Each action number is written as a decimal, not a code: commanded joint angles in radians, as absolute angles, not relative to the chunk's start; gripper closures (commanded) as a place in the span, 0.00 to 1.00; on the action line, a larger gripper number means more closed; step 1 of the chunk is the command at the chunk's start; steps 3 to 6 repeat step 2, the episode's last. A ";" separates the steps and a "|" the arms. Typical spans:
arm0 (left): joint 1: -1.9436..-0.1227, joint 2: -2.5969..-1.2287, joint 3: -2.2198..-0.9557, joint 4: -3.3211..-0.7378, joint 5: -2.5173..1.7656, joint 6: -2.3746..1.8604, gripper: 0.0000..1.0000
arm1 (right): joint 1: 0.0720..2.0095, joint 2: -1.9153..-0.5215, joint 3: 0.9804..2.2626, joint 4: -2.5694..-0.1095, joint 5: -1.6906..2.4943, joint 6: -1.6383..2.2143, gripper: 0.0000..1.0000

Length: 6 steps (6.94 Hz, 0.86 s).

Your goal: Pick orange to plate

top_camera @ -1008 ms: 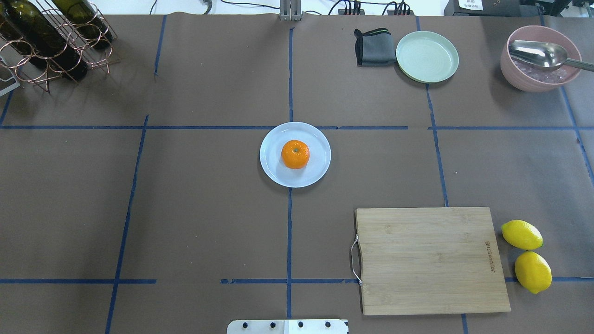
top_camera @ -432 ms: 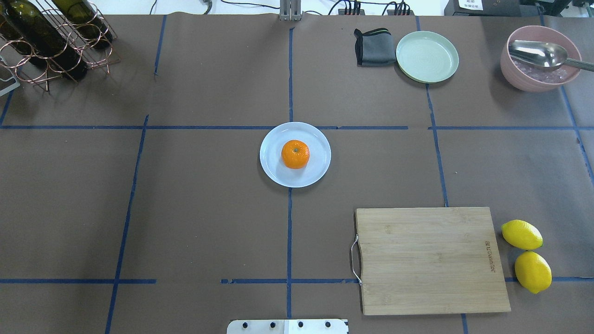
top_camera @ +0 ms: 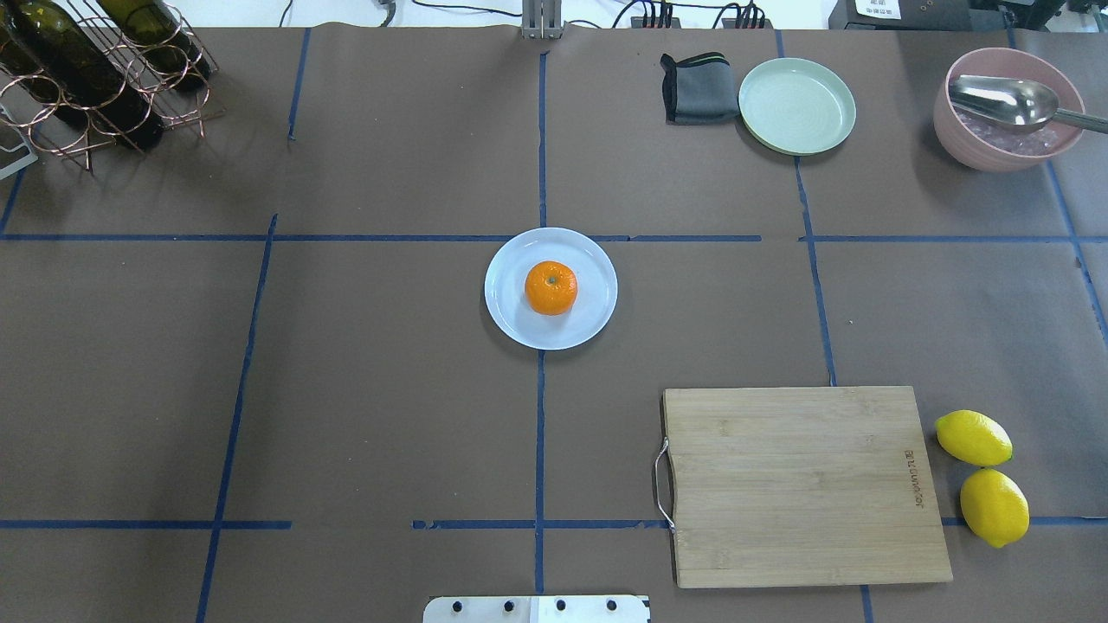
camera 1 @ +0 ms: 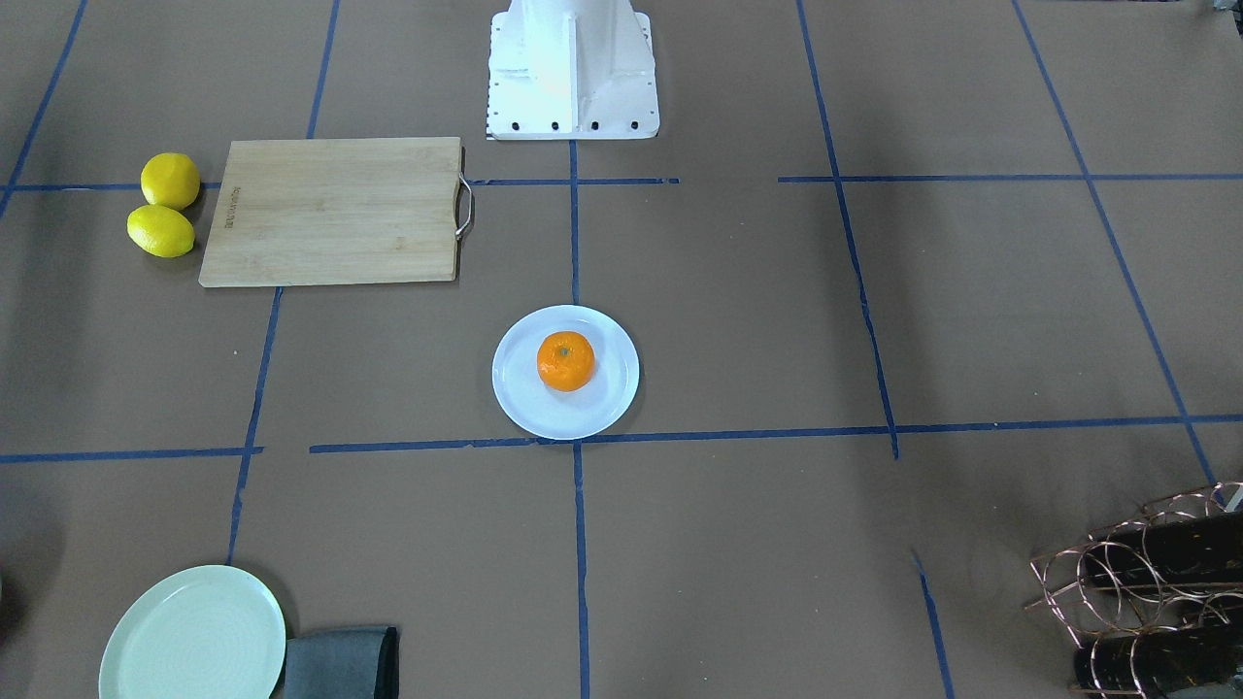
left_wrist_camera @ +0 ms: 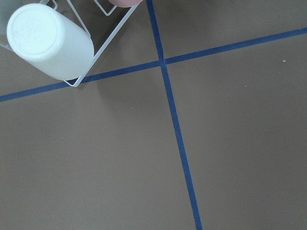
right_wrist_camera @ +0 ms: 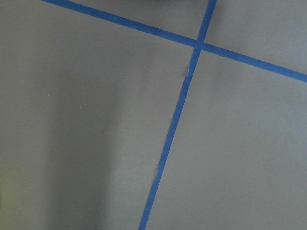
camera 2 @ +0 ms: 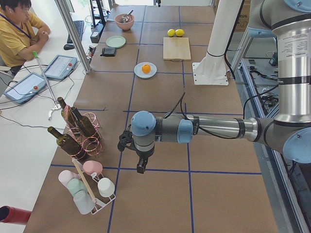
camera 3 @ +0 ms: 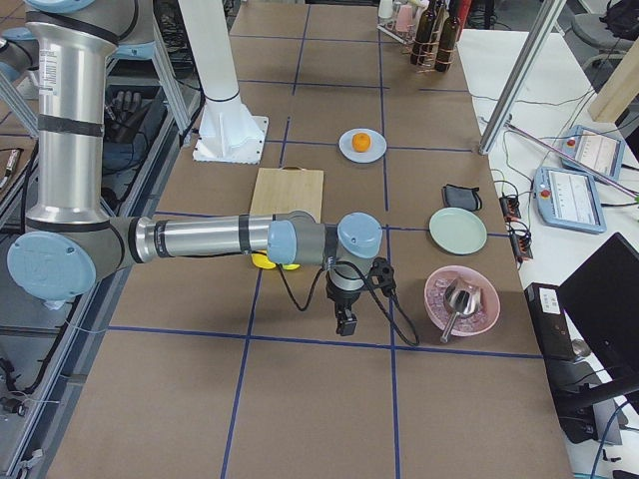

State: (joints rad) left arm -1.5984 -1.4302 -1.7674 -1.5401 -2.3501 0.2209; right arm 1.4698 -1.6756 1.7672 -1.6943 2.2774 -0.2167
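Note:
The orange (top_camera: 550,288) sits near the middle of the pale bluish-white plate (top_camera: 511,324) at the table's centre, stem dimple up. It also shows in the front view as the orange (camera 1: 565,361) on the plate (camera 1: 544,413). No arm is over them. My left gripper (camera 2: 141,167) hangs well above the paper far off at the table's left end, beside a cup rack. My right gripper (camera 3: 344,321) hangs over the right end near the pink bowl. I cannot tell whether either is open or shut. Both wrist views show brown paper and blue tape, the left one also part of the cup rack.
A mint-green plate (top_camera: 796,105), a grey cloth (top_camera: 697,89) and a pink bowl (top_camera: 1004,130) holding a spoon stand at the far right. A cutting board (top_camera: 805,484) and two lemons (top_camera: 974,438) lie near right. A wine rack (top_camera: 95,78) is far left.

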 commanded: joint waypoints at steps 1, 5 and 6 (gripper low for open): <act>-1.598 -1.420 -1.770 -1.540 -2.350 0.221 0.00 | 1.470 -1.677 1.767 -1.695 2.278 -0.216 0.00; -1.598 -1.420 -1.770 -1.540 -2.350 0.221 0.00 | 1.471 -1.677 1.769 -1.695 2.278 -0.216 0.00; -1.598 -1.420 -1.770 -1.540 -2.350 0.221 0.00 | 1.471 -1.677 1.769 -1.695 2.278 -0.216 0.00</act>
